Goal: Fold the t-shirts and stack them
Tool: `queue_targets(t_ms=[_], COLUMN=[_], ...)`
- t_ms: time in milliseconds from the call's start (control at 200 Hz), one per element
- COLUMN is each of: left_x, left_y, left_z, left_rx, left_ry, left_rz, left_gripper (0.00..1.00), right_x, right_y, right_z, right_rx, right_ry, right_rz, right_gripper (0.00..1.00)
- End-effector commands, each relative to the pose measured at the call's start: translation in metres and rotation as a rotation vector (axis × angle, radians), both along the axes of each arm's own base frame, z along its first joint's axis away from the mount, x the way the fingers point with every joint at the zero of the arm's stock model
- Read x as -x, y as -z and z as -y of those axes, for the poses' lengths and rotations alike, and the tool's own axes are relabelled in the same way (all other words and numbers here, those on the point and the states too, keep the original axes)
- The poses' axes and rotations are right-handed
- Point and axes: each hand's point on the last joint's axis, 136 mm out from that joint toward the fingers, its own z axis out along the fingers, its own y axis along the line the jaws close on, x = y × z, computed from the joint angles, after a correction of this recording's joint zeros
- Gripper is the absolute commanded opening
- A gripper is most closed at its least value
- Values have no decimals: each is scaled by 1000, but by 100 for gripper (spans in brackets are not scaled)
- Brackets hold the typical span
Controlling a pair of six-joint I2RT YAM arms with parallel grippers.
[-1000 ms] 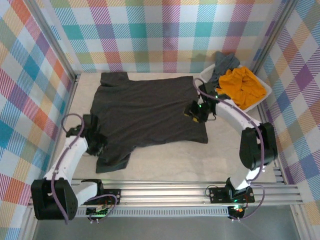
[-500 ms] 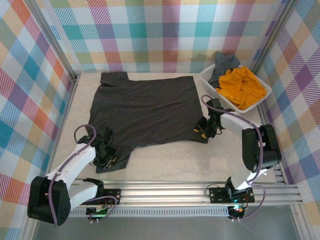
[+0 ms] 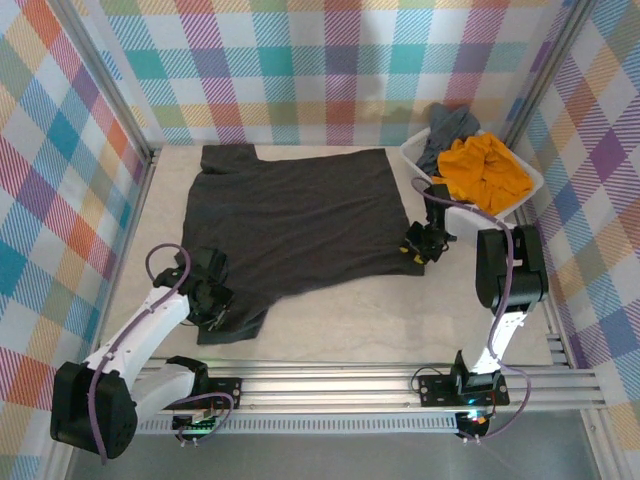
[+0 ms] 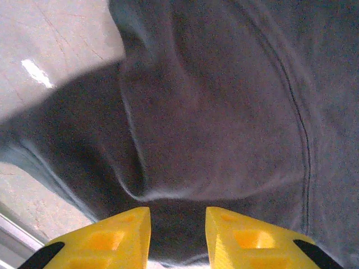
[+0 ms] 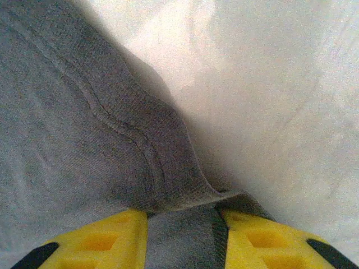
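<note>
1. The charcoal t-shirt (image 3: 300, 215) lies spread flat across the middle of the table (image 3: 340, 325), with the sleeves to the left and the hem to the right.
2. Over on the left, the left gripper (image 3: 212, 303) is down on the shirt's near sleeve, right at the near-left edge of the cloth.
3. From the left wrist camera, its yellow fingers (image 4: 112, 238) stand a narrow gap apart with dark cloth showing in that gap. Whether they are pinching it cannot be told.
4. Now the right side: the right gripper (image 3: 416, 247) sits at the near hem corner.
5. Up close, that corner rises in a ruck and fills the slim space between the right fingers (image 5: 263, 238), so the jaws are nipped on the hem.
6. At the far right, the white basket (image 3: 533, 186) holds the mustard-orange t-shirt (image 3: 485, 175), crumpled, and the slate grey t-shirt (image 3: 450, 125) drapes over its rear rim.
</note>
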Motion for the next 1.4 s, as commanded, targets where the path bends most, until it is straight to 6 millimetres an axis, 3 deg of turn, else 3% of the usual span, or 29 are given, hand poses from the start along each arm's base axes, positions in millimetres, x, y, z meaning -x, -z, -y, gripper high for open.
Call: queue_targets(t_ms=[0, 120, 240, 420, 575, 650, 885, 925, 985, 1020, 1110, 1289, 1394], left_x=[14, 28, 43, 61, 67, 65, 38, 36, 34, 32, 28, 19, 22], left_y=[-7, 1, 11, 20, 22, 30, 52, 56, 60, 58, 38, -21, -34], left_z=[-7, -7, -3, -5, -16, -12, 8, 12, 20, 24, 35, 51, 57], left_rx=[-49, -56, -60, -120, -172, -155, -90, -74, -48, -36, -19, 69, 117], left_ry=[54, 120, 157, 180, 178, 173, 136, 134, 140, 145, 160, 133, 116], left_rz=[-32, -88, -127, -163, -167, -159, -78, -79, -86, -81, -32, 94, 90], left_gripper=[32, 32, 31, 32, 36, 42, 47, 44, 16, 0, 0, 0, 0], right_x=[-16, -32, -36, -15, 8, 15, 27, 29, 32, 33, 33, 29, 28], right_y=[2, -10, -34, -65, -75, -76, -76, -76, -72, -70, -65, -69, -72], right_z=[19, 16, 7, 0, -12, -20, -46, -50, -53, -53, -51, -50, -49], right_rx=[96, 94, 46, 18, -30, -52, -88, -89, -84, -82, -68, -60, -58], right_ry=[-56, -89, -110, -121, -128, -133, -174, -183, -190, -188, -182, -176, -174], right_rz=[-2, 47, 116, 174, 187, 188, 182, 183, 173, 168, 158, 170, 172], right_gripper=[36, 37, 43, 45, 46, 46, 47, 47, 46, 46, 45, 45, 45])
